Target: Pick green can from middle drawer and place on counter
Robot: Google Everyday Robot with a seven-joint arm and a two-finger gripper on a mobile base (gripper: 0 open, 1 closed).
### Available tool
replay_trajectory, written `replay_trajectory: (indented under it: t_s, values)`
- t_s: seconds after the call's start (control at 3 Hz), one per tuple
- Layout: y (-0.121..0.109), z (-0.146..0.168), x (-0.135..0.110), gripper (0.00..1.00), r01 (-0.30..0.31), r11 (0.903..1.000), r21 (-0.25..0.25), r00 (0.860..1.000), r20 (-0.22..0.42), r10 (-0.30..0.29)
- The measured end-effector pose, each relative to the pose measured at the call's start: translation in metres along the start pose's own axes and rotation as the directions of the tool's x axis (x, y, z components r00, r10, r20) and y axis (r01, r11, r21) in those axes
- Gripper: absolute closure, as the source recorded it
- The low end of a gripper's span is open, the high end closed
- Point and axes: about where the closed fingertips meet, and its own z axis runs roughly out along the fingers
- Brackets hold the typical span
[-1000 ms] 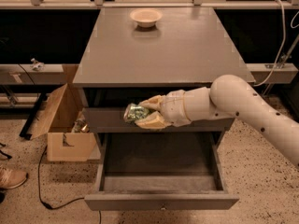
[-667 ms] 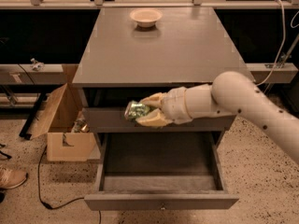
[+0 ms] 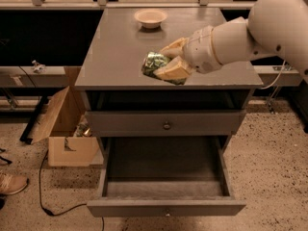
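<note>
My gripper (image 3: 166, 64) is shut on the green can (image 3: 154, 63), a small dented green can with silvery markings, lying sideways between the tan fingers (image 3: 174, 70). It hangs over the front middle of the grey counter (image 3: 115, 57); the can does not touch the top. My white arm (image 3: 250, 32) comes in from the right. The middle drawer (image 3: 163, 186) stands pulled out below, its grey floor bare.
A shallow cream bowl (image 3: 150, 17) sits at the back of the counter. A shut drawer with a small knob (image 3: 166, 125) is above the open one. An open cardboard box (image 3: 65, 129) stands on the floor at the left, with a cable and a shoe (image 3: 12, 183) nearby.
My gripper has risen with the can from in front of the upper drawer to above the counter's front part.
</note>
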Motion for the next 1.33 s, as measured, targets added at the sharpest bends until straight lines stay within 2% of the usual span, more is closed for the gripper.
replay_trajectory:
  t_s: [0.33, 0.67, 1.0, 1.33]
  values:
    - [-0.047, 0.001, -0.002, 1.0, -0.056, 0.9962, 0.067, 0.997, -0.049, 0.06]
    - [-0.098, 0.015, 0.015, 1.0, -0.145, 0.9788, 0.145, 0.982, -0.1, 0.16]
    - [-0.138, 0.036, 0.038, 1.0, -0.237, 0.9534, 0.186, 0.953, -0.144, 0.265]
    - [-0.161, 0.06, 0.062, 1.0, -0.306, 0.9315, 0.197, 0.924, -0.173, 0.34]
